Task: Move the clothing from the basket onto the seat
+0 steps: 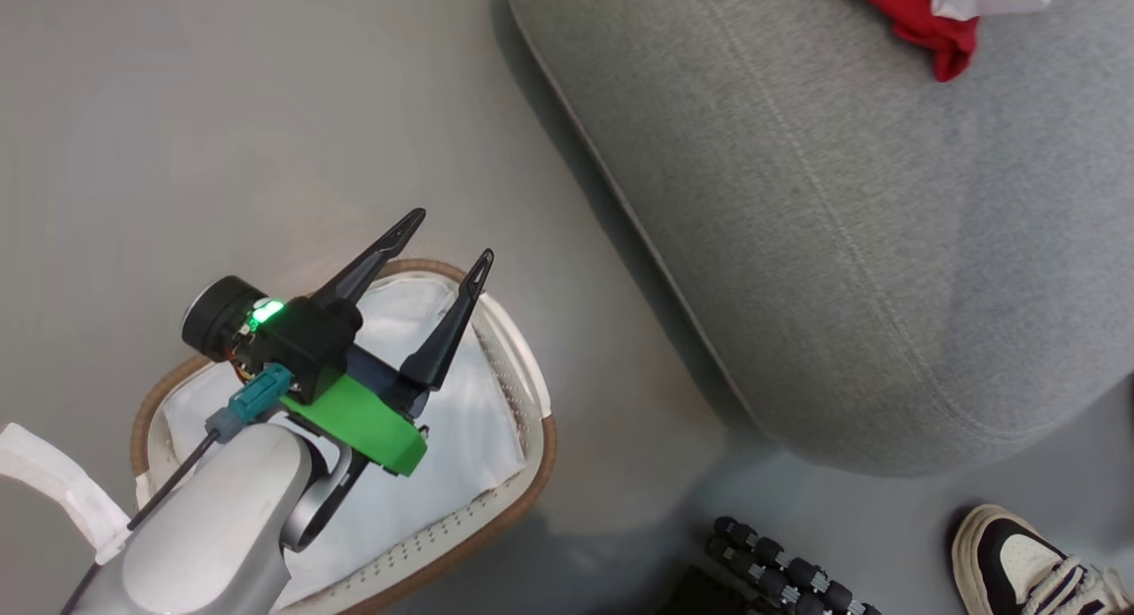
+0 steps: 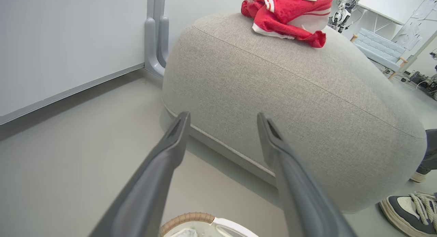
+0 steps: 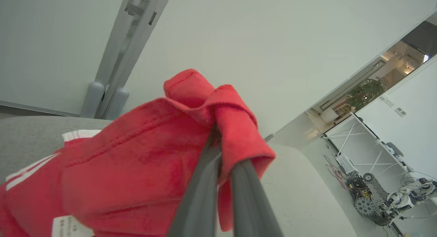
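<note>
**Head view.** Showed the left gripper, two long dark fingers on a black-and-green wrist, at 8 o'clock. Spread wide and released, with nothing between the fingers. Hung over the small oval cream-white plastic basket, perforated at the sides and rimmed in brown weave, at 7 o'clock on the pale grey floor. Contained a plain white sheet of cloth. Placed the large grey woven-fabric sofa from 12 to 4 o'clock, near the basket but apart from it. Caught the soft bright red clothing, trimmed in white, at 1 o'clock on the sofa's top, cut by the frame edge. Included a black-and-white laced shoe at 5 o'clock on the floor, near the sofa's rounded end.

**Left wrist view.** Looked past the parted grey fingers at the sofa's flank. Set the red clothing in a heap on the sofa's top at 12 to 1 o'clock, and the basket's brown rim at 6 o'clock.

**Right wrist view.** Showed the right gripper at 6 o'clock, clenched on a fold of the red clothing. Trailed the rest of that fabric toward 8 o'clock, with white stripes and a white label low down. Backed it with the sofa at 9 o'clock and a white wall above.
</note>
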